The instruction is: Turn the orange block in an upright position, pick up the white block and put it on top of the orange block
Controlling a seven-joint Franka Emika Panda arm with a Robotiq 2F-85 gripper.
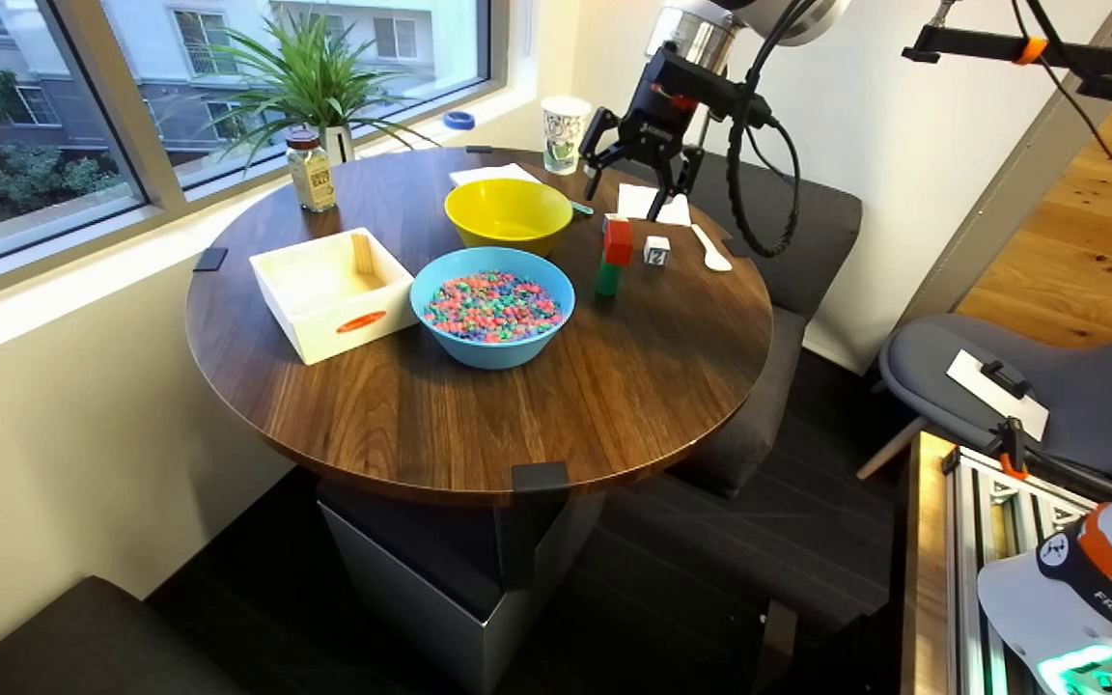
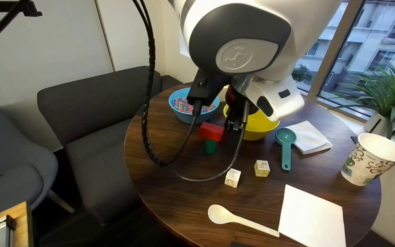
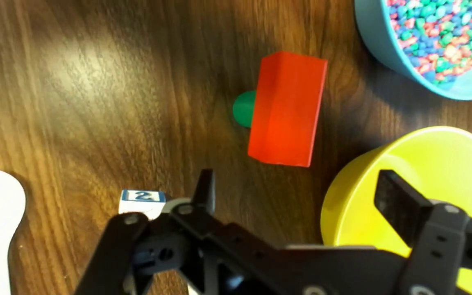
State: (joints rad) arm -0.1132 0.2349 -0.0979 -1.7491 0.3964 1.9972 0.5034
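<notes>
The orange block (image 1: pixel 618 241) is red-orange and lies on its long side on top of a small upright green block (image 1: pixel 607 278). It shows in the other views too (image 2: pixel 212 131) (image 3: pixel 287 108). No slim white elongated block shows; the small white pieces in view are two letter cubes (image 2: pixel 232 177) (image 2: pixel 262 168), one also in the wrist view (image 3: pixel 141 201). My gripper (image 1: pixel 625 196) is open and empty above the table. In the wrist view its fingers (image 3: pixel 297 190) are wide apart, below the orange block in the picture, one finger over the yellow bowl. The arm partly hides the gripper in an exterior view.
The yellow bowl (image 1: pixel 508 208) and a blue bowl (image 1: pixel 490 352) of coloured pellets stand beside the blocks. A pale box (image 1: pixel 344 338), a paper cup (image 1: pixel 564 135), a white spoon (image 2: pixel 221 214), a teal measuring spoon (image 2: pixel 286 154) and napkins (image 2: pixel 312 216) are on the round table.
</notes>
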